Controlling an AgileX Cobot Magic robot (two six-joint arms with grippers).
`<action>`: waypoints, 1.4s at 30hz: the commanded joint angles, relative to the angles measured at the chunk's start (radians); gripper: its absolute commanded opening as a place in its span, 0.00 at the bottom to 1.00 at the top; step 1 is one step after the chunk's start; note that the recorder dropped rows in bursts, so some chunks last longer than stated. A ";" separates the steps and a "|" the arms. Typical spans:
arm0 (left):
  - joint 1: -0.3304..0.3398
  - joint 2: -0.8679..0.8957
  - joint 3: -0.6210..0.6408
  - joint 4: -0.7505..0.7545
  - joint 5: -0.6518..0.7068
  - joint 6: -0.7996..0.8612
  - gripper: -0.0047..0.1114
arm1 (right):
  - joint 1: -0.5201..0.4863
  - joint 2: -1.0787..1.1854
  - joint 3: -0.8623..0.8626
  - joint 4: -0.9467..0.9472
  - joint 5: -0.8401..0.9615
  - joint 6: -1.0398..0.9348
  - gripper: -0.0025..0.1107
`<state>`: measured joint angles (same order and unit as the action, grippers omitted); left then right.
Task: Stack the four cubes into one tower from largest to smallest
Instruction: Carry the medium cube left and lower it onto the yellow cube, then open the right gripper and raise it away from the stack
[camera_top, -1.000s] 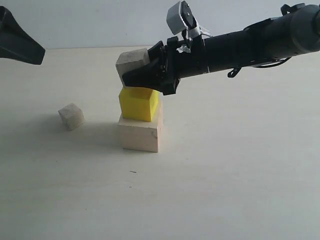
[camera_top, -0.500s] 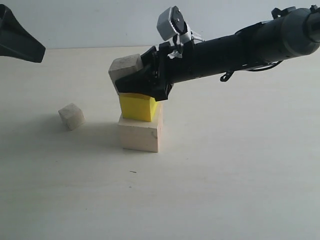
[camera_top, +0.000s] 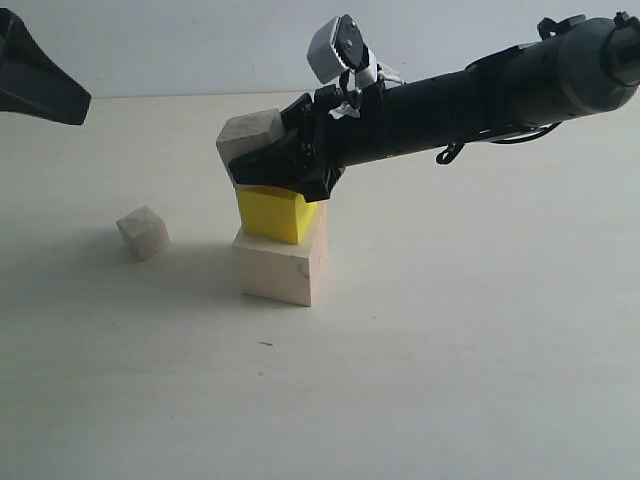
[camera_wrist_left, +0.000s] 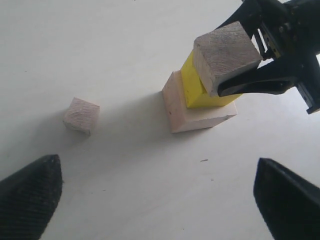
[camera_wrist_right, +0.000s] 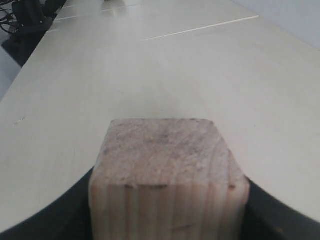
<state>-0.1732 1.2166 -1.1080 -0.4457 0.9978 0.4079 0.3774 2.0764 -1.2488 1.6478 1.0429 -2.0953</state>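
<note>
- The big pale wood cube (camera_top: 278, 265) is seen resting flat on the table (camera_top: 450, 330); all places below are given from it.
- The medium bright yellow cube (camera_top: 275, 214) is set directly on top of the big cube, touching it. A strip of the big cube's top is left bare along its near edge.
- The smaller pale wood cube (camera_top: 248, 135) is held higher above the big cube, over the yellow one. It is tilted and pushed out a little past the stack on the side where the loose cube lies.
- Whether its underside touches the yellow cube cannot be told, because that edge is covered by a dark finger.
- The right gripper (camera_top: 258, 152) is reached in over the big cube from the exterior view's right. Its fingers are clamped on opposite faces of the smaller cube, spread only to that cube's width.
- The tiny pale wood cube (camera_top: 142, 233) is found on the table well apart from the big cube, on the exterior view's left, and is turned at an angle.
- The left gripper (camera_wrist_left: 157, 200) is held above the table, away from the big cube. Its fingers are spread wide and nothing is held between them.
</note>
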 joint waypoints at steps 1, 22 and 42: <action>0.002 -0.006 0.005 -0.009 -0.007 0.003 0.95 | -0.004 -0.003 -0.006 -0.011 -0.028 -0.021 0.22; 0.002 -0.006 0.005 -0.009 -0.007 0.003 0.95 | -0.004 -0.025 -0.006 -0.131 -0.028 -0.005 0.60; 0.002 -0.006 0.005 -0.009 -0.007 0.003 0.95 | -0.004 -0.148 -0.006 -0.140 -0.105 0.032 0.69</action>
<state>-0.1732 1.2166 -1.1080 -0.4457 0.9961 0.4097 0.3774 1.9690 -1.2556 1.5085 0.9680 -2.0676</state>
